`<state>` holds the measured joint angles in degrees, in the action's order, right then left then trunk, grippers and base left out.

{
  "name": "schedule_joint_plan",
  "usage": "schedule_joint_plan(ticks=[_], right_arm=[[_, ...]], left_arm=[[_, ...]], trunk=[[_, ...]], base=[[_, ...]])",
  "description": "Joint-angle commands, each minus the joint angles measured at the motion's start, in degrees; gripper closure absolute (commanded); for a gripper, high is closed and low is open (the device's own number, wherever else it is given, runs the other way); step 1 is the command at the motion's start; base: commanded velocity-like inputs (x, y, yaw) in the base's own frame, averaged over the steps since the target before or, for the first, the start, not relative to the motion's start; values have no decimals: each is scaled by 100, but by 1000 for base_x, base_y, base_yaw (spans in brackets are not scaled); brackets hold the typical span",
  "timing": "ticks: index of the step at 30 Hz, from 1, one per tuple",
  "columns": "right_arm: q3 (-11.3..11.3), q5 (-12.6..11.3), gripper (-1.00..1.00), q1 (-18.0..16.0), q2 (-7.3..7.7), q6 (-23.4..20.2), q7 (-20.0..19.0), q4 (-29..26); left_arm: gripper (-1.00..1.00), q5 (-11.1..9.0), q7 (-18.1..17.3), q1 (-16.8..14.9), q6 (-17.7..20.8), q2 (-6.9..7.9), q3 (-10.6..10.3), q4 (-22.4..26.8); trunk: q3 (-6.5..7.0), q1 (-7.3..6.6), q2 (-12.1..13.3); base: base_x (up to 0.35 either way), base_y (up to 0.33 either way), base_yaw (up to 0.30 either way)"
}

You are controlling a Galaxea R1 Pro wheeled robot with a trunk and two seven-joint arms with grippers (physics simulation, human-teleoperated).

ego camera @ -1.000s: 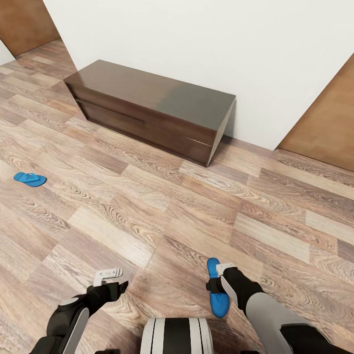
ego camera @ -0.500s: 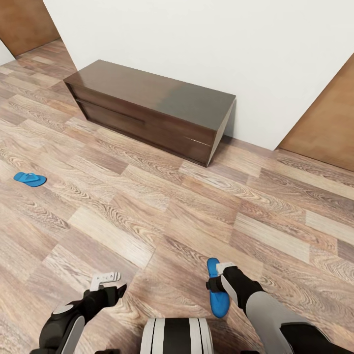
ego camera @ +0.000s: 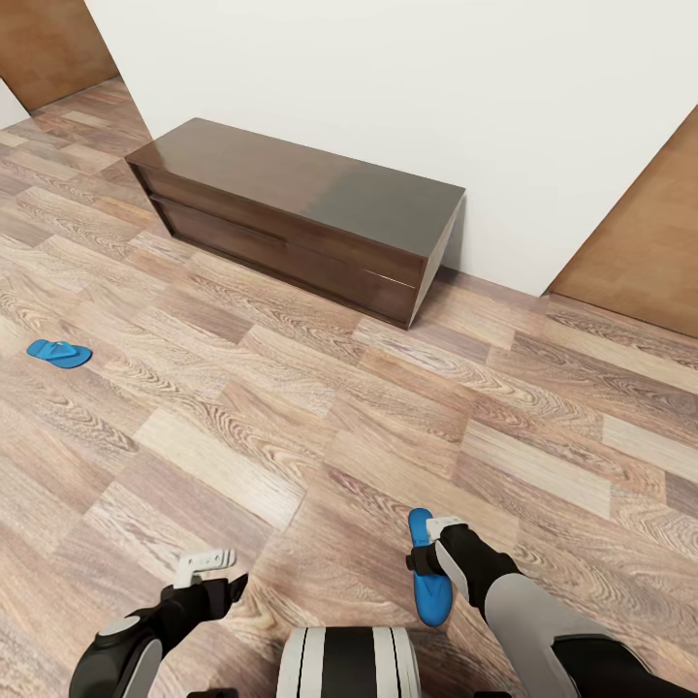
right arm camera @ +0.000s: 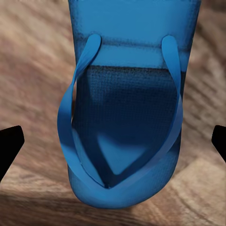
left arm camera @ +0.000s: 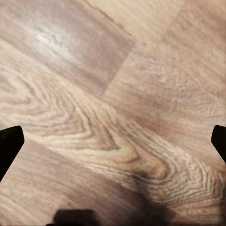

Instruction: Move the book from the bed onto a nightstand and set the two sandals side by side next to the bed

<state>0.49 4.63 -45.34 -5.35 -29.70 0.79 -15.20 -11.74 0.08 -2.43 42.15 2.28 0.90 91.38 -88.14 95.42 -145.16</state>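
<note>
Sandals are the blue things on view: one blue sandal [ego camera: 428, 572] is lying on the wood-plank floor [ego camera: 320, 417] close in front of the robot, just beside its right arm, running lengthwise away from the robot's base. The right claw [ego camera: 438, 530] is sitting at the middle of that sandal, touching or nearly touching it; from the head view I cannot tell how wide it is standing or whether it is gripping the sole. In the right wrist view the sandal [right arm camera: 125, 108] is showing its two straps meeting at the toe post, with dark fingertips [right arm camera: 9, 143] at both outer edges of the picture, well apart and clear of the sandal's sides.

The second sandal [ego camera: 58, 353] is lying flat on the floor far off to the robot's left, well apart from the first.

The left claw [ego camera: 205, 561] is hovering low over bare floor, holding nothing. In the left wrist view its dark fingertips [left arm camera: 8, 146] are sitting at the two edges of the picture, spread wide, with floor planks [left arm camera: 113, 113] between them.

Against the white wall [ego camera: 388, 87] a long, low, glossy dark brown wooden cabinet [ego camera: 301, 208] is standing, with brown wood panels [ego camera: 640, 242] to either side of the wall.
</note>
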Motion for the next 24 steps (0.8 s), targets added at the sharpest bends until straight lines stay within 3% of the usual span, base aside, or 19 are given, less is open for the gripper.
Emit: schedule_joint_plan(ticks=[1,7,15,24], right_arm=[[4,47,-100,-2,-2,-36,0,-10],[4,47,-100,-7,-2,-36,0,-10],[4,47,-100,-9,-2,-36,0,-9],[4,47,-100,-41,-2,-36,0,-16]], left_arm=[[-100,-29,1,24,30,0,7,7],[-100,-30,1,101,30,-5,60,10],[-100,-31,-12,144,30,-12,361,11],[-100,-30,-16,153,30,-16,456,12]], trunk=[[-3,-1,-1],[-3,-1,-1],[-3,-1,-1],[-3,-1,-1]], base=[[0,0,0],[0,0,0],[0,0,0],[0,0,0]])
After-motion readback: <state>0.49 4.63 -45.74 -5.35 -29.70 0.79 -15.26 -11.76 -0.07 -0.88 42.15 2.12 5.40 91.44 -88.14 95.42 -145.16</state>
